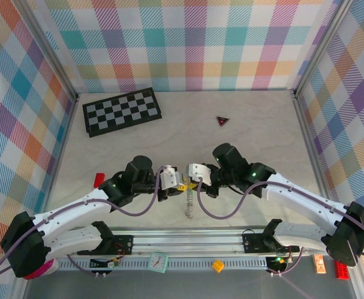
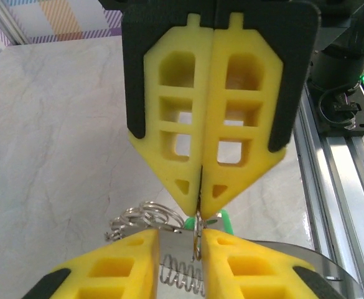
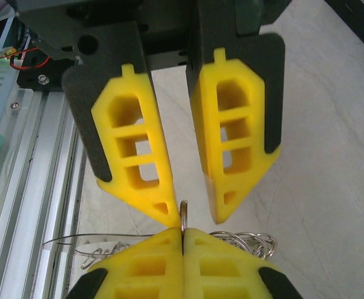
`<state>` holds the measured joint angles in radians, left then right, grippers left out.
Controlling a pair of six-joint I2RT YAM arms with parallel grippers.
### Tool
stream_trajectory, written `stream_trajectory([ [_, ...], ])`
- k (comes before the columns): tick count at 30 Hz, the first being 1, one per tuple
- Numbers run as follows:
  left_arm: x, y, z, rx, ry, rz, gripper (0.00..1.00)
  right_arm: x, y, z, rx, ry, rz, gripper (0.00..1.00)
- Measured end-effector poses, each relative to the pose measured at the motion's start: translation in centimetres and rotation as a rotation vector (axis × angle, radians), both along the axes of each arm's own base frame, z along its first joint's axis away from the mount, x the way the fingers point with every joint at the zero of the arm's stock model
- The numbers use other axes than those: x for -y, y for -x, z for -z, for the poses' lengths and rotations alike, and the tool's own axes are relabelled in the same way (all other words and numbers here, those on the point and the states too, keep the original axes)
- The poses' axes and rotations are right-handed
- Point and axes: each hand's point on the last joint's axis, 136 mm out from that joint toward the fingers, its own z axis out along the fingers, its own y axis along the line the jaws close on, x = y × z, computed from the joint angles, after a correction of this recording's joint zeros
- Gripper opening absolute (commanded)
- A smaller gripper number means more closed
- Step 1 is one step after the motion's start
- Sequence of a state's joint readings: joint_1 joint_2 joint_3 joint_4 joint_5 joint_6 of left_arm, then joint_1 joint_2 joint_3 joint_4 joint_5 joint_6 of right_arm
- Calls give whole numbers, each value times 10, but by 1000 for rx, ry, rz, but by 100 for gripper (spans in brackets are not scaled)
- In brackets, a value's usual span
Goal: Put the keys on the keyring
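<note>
At 10 o'clock on the desk (image 1: 262, 143) lies a black-and-white checkerboard (image 1: 122, 111), well apart from the work. The two arms meet near the middle, well forward of the rail.

The left claw (image 2: 180, 249) has its yellow tips parted a little. They straddle silvery metal without visibly clamping it, and daylight shows between one tip and the ring's edge. The keyring (image 3: 183, 208) stands on edge between the two claws. Its thin rim pokes up at 12 o'clock from the opposing tips, and a coiled, chain-like length trails down toward 6 o'clock. Just beside it, at 2 o'clock from the left tips, a green key (image 2: 226, 219) shows its plastic head. I cannot tell whether it is threaded on.

The right claw (image 3: 183, 240) is clenched on the keyring, tips pressed flat together on the rim. A small dark triangle (image 1: 223, 121) sits at 1 o'clock, untouched.

The ring looks light, stiff and slick. Bare metal could swivel or slip in a pinch this narrow, so a hold across the flat of the band seems surest. The key is tiny and best taken by its plastic head, which gives more friction and leaves the hole clear.
</note>
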<state>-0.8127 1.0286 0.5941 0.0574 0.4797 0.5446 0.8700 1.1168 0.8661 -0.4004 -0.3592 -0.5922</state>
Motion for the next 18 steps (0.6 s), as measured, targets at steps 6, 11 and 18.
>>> stream_trajectory([
  [6,2,2,1,-12,-3,17,5,-3,0,-3,10,-12,-5,0],
  [11,1,4,2,-18,-5,28,0,-3,0,-4,5,-17,2,25],
  [18,1,2,2,-9,34,8,0,4,1,-17,12,-114,58,39],
])
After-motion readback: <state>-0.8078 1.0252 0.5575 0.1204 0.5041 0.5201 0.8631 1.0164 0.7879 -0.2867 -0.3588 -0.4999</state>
